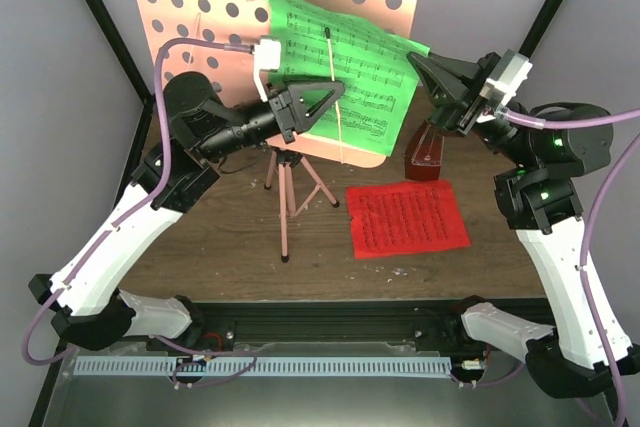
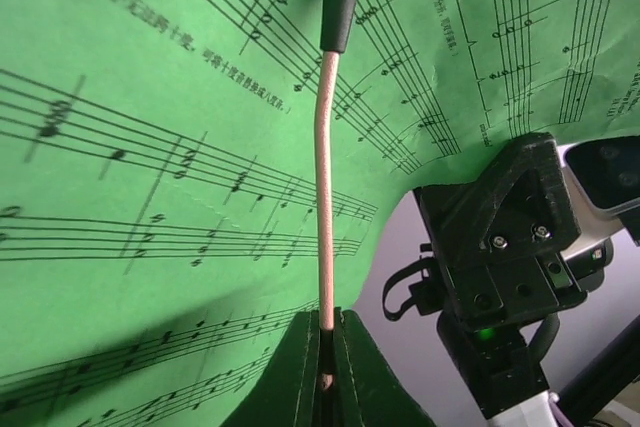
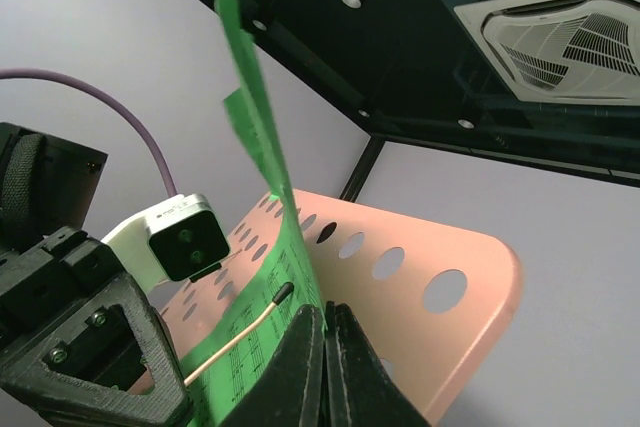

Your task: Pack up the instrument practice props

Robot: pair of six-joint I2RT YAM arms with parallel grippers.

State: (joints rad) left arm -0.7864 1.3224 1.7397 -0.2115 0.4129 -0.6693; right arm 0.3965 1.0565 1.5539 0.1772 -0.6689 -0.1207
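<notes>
The pink music stand (image 1: 222,20) rises on its tripod (image 1: 287,197) at the back of the table. A green music sheet (image 1: 350,57) lies against its hole-dotted desk, crossed by a thin pink retaining rod (image 1: 335,97) with a black tip. My left gripper (image 1: 338,95) is shut on that rod (image 2: 322,177), in front of the green sheet (image 2: 150,197). My right gripper (image 1: 415,57) is shut on the sheet's right edge (image 3: 260,147), and the sheet curls off the desk (image 3: 480,257). A red music sheet (image 1: 407,217) lies flat on the table. The reddish-brown metronome (image 1: 425,152) stands under my right gripper.
The stand's tripod legs spread across the middle of the wooden table. Black frame posts and grey walls close in the back and both sides. A black rail with a white cable tray (image 1: 260,365) runs along the near edge between the arm bases.
</notes>
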